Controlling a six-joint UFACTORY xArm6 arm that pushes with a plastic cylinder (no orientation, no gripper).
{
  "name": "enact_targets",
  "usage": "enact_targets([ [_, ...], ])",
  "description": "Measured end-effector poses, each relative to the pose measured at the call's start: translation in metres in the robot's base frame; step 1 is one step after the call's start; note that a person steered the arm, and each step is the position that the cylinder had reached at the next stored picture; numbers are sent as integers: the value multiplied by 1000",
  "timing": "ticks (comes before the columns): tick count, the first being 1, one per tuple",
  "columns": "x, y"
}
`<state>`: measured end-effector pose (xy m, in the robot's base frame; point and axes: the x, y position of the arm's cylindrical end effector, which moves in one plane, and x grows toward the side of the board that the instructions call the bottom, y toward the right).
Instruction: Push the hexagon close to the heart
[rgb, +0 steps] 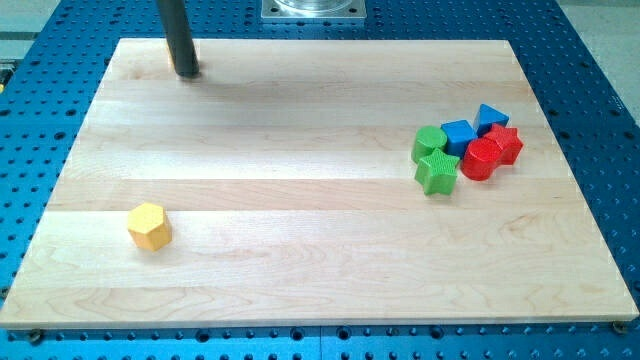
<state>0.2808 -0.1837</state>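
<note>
A yellow hexagon (149, 226) lies alone at the view's lower left of the wooden board (300, 130). A tight cluster of blocks sits at the view's right: a rounded green block (429, 142), a green star-like block (437, 173), a blue cube (458, 135), a blue triangle-like block (490, 118), a rounded red block (482, 159) and a red star-like block (506, 143). I cannot tell for sure which of these is the heart. My tip (186, 72) rests near the board's top left corner, well above the hexagon and far from the cluster.
The board lies on a blue perforated table (600, 60). A metal mount plate (314, 9) shows at the view's top centre.
</note>
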Motion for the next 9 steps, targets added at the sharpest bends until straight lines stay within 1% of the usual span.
enact_targets([
  [1, 120, 9],
  [2, 219, 15],
  [3, 260, 18],
  [4, 284, 41],
  [5, 325, 72],
  [6, 335, 24],
  [7, 308, 12],
  [8, 265, 7],
  [9, 264, 7],
])
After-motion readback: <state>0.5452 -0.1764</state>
